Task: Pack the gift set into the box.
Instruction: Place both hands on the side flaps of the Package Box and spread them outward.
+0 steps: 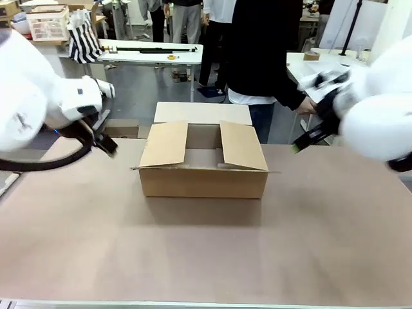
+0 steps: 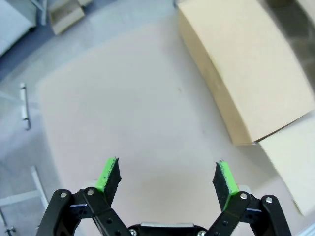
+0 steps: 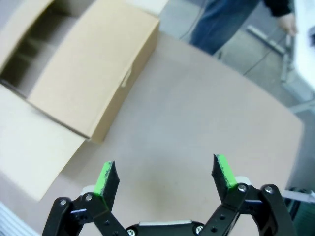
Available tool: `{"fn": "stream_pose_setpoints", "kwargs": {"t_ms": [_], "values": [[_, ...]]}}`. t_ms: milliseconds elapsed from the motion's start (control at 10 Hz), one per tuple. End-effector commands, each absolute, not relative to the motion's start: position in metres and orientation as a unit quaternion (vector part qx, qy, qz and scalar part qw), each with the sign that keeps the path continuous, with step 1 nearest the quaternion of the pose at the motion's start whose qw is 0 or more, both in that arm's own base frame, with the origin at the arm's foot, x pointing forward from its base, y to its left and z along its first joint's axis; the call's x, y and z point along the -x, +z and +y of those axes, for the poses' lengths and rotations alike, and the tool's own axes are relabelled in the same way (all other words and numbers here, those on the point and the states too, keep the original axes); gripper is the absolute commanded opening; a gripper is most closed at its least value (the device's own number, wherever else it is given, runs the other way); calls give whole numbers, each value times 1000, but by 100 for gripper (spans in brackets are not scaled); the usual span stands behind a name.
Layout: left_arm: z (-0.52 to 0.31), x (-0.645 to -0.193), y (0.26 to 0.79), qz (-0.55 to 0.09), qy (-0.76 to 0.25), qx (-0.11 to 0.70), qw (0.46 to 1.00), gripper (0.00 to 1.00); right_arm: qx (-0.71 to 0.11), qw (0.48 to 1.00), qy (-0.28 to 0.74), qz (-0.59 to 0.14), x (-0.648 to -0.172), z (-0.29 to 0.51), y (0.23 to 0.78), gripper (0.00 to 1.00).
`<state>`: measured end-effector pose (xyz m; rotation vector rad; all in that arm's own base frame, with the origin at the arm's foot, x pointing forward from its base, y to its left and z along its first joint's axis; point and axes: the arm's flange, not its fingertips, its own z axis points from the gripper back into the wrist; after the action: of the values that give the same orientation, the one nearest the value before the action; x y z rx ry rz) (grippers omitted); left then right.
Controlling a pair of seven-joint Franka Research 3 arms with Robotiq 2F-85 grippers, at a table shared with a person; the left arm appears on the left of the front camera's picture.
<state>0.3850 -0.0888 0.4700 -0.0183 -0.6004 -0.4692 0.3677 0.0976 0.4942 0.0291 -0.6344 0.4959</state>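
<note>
The box (image 1: 203,183) sits mid-table with its long axis running left to right, its mouth facing up and its two side flaps leaning inward. The left gripper (image 2: 167,176) and right gripper (image 3: 165,174) are both spread wide and empty, one on either side of it.

No legible text, label, brand, number or sign was found in any view. The box (image 1: 203,182) shows plain brown faces and flaps with nothing readable on them. The striped bag (image 1: 84,38), far behind the box to its left, carries a pattern only; any lettering is too small to tell.
</note>
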Motion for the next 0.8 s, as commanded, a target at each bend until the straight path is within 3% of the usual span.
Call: {"fn": "stream_pose_setpoints", "kwargs": {"t_ms": [0, 100, 200, 300, 400, 600, 700], "values": [[-71, -329, 510, -377, -209, -14, 902, 100, 16, 899, 246, -361, -314, 96, 545, 100], [-89, -385, 470, -293, -229, 9, 928, 100, -14, 920, 241, -309, -368, 98, 494, 100], [-89, -385, 470, -293, -229, 9, 928, 100, -14, 920, 241, -309, -368, 98, 494, 100], [-89, -385, 470, -293, -229, 9, 928, 100, -6, 909, 239, -342, -329, 84, 547, 100], [-76, -365, 508, -325, -218, 4, 920, 100, -76, 932, 164, -313, -333, 74, 541, 100], [-36, -354, 514, -256, -265, 235, 900, 100, -241, 940, -49, -237, -317, 29, 561, 100], [-6, -349, 516, -248, -259, 377, 854, 100, -337, 913, -105, -204, -305, -6, 563, 100]]}}
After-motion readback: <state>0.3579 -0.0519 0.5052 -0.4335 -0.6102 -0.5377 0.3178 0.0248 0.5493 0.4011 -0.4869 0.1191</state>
